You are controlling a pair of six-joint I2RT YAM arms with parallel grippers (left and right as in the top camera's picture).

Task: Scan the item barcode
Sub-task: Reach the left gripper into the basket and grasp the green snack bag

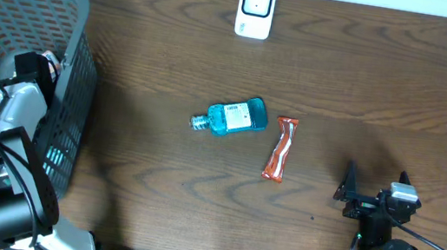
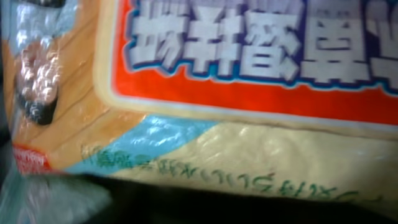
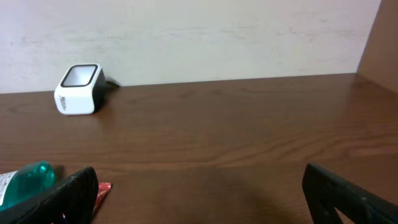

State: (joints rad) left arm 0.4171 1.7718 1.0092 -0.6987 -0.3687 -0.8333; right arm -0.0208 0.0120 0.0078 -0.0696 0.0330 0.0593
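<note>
Packet [image 2: 249, 81] with orange label is seen close up in left wrist view, inside basket [image 1: 80, 26] at 9 o'clock of table [image 1: 151, 202] | left gripper [image 1: 46, 65] is placed inside basket, finger state cannot be told | right gripper [image 3: 205, 199] at 5 o'clock, fingers spread wide, nothing held | scanner [image 1: 256, 9] at 12 o'clock | blue bottle [image 1: 229, 115] at centre, red sachet [image 1: 281, 149] at its 3 o'clock

Overhead looks straight down, sharing the scanner [image 1: 256, 9] with the low right wrist; left wrist hugs packaging [image 2: 249, 74].

Passable across bare table [image 1: 403, 98] from 1 to 3 o'clock. Blocked mid-table by bottle [image 1: 234, 115] and red packet [image 1: 281, 149], at 12 by scanner [image 1: 256, 9], at 9 by basket [image 1: 68, 121].
</note>
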